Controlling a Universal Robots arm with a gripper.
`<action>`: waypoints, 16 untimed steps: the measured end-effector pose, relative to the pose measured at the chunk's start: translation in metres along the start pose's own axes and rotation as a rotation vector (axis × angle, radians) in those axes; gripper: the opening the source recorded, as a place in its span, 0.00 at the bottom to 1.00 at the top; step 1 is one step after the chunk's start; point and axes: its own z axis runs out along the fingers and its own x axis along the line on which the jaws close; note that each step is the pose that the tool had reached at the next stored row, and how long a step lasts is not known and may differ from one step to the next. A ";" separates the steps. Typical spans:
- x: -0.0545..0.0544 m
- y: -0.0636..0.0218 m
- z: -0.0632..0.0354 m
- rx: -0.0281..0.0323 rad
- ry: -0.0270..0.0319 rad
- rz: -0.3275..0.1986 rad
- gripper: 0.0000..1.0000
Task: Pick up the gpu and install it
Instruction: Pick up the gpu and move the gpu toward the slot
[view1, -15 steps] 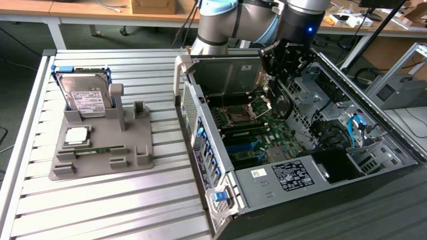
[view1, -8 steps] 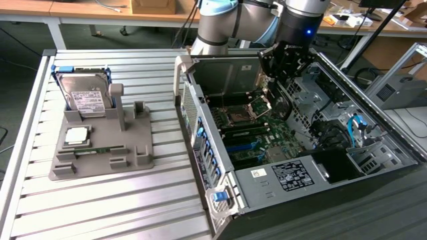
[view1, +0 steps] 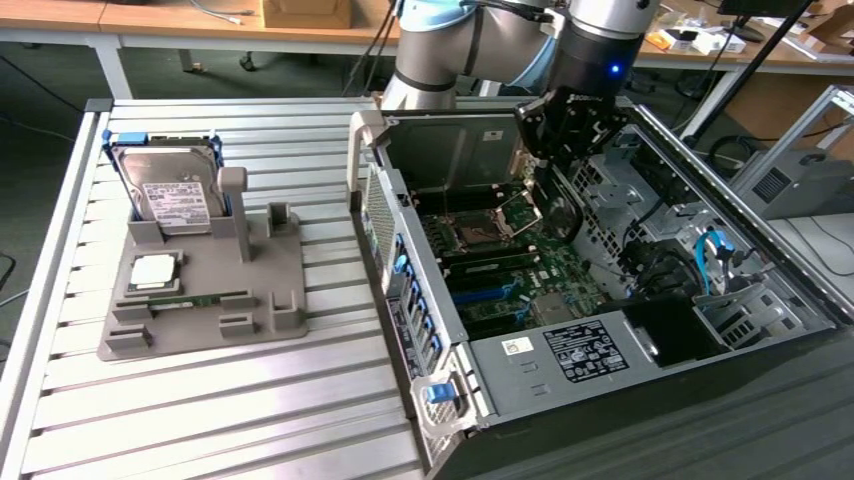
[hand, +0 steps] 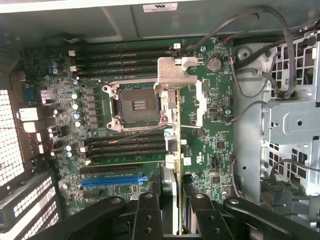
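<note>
Arm (view1: 594, 40) downward, gpu (hand: 176, 75) between fingers (hand: 148, 215)

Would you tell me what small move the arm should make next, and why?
Probably turn the wrist before lowering, I'd judge: the pincer holds the gpu edge-on above the motherboard, and its edge runs crosswise to the blue slot, not over it.
</note>
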 end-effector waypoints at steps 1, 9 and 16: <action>0.000 0.0001 0.0008 0.0000 0.0000 0.000 0.27; 0.000 0.0012 0.0120 0.0002 0.0000 0.000 0.27; 0.001 0.0023 0.0235 0.0004 -0.0001 0.000 0.27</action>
